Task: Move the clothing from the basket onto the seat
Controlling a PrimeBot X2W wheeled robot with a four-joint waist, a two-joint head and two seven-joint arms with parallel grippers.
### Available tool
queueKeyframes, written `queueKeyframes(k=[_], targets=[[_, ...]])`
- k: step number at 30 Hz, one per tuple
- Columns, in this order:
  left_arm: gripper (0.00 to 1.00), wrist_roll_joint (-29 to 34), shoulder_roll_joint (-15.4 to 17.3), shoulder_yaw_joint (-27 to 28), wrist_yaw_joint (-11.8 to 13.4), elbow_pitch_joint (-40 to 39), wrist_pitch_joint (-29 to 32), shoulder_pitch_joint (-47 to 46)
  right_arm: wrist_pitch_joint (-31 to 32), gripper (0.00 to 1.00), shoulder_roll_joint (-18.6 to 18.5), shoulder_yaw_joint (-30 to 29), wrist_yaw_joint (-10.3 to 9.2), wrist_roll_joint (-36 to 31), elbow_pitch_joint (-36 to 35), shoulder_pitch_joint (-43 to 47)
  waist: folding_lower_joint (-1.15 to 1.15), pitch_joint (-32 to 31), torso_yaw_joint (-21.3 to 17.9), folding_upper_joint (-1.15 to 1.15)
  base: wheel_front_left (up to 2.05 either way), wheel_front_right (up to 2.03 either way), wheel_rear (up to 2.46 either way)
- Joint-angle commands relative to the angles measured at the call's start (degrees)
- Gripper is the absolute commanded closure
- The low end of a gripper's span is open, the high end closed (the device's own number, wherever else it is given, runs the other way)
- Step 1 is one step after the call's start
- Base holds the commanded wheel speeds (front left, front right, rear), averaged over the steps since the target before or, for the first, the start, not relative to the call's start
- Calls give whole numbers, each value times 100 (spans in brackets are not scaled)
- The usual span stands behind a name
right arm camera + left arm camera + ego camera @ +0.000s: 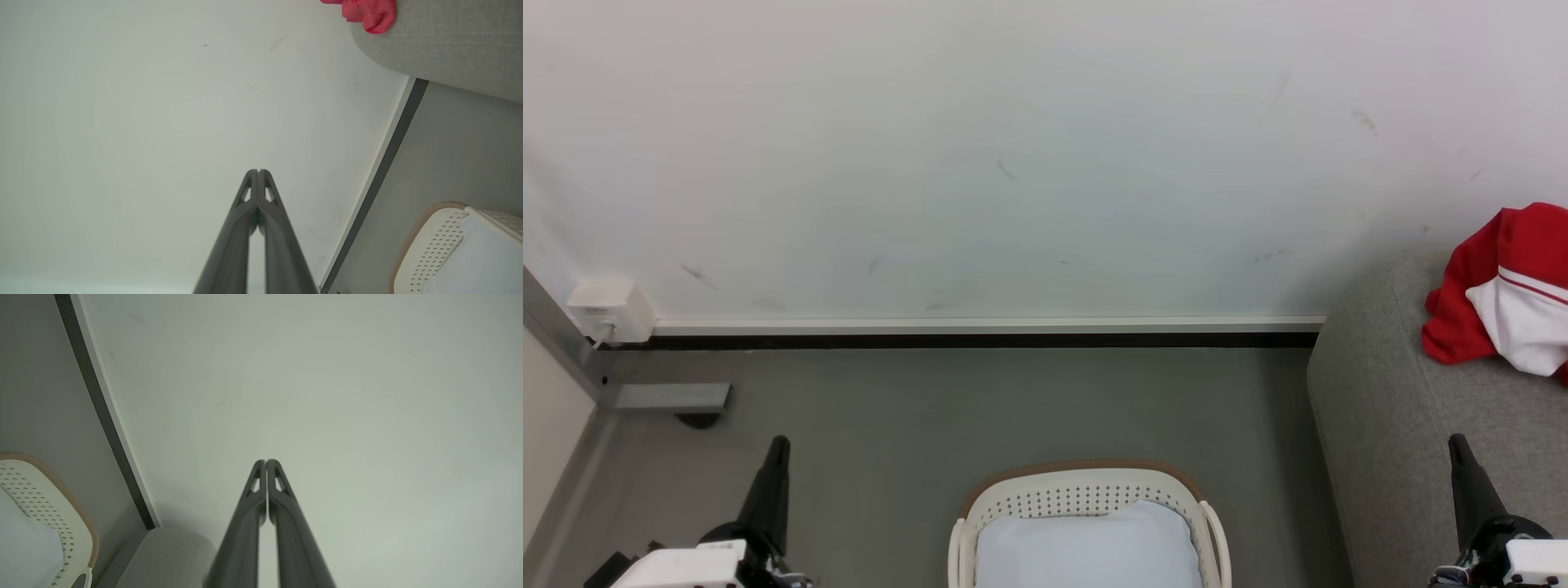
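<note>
While the left end effector and the right end effector both sit pressed together and empty, the red clothing lies on the sofa, ahead and right of the nearer right one, well clear of the basket.

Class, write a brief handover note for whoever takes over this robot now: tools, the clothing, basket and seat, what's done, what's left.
Left tool: shut, empty. Right tool: shut, empty.
Clothing lies on the seat.
Basket stands on the floor, with a pale sheet inside.
Done: the move, it seems.
Left: check the basket's near part, which is cut off.
</note>
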Motion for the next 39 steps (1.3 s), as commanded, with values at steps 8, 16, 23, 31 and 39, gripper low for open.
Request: queueKeyframes(k=[8,16,23,31,39], targets=[[100,-76,40,12,6,-16,22,-44,18,100,-45,-21,-12,7,-28,-73,0,0,0,0,0,0,0],[100,-76,40,11,6,-17,21,-44,18,100,-45,-21,-12,7,-28,-73,0,0,0,0,0,0,0],[100,-76,40,11,6,-17,21,-44,18,100,-45,-21,-12,7,-28,-73,0,0,0,0,0,0,0],[100,-76,40,11,6,-17,21,-44,17,100,-45,-21,-12,7,-28,-73,0,0,0,0,0,0,0],[100,-76,40,11,7,-17,21,-44,17,100,-45,-21,-12,7,-28,-73,0,0,0,0,0,0,0]])
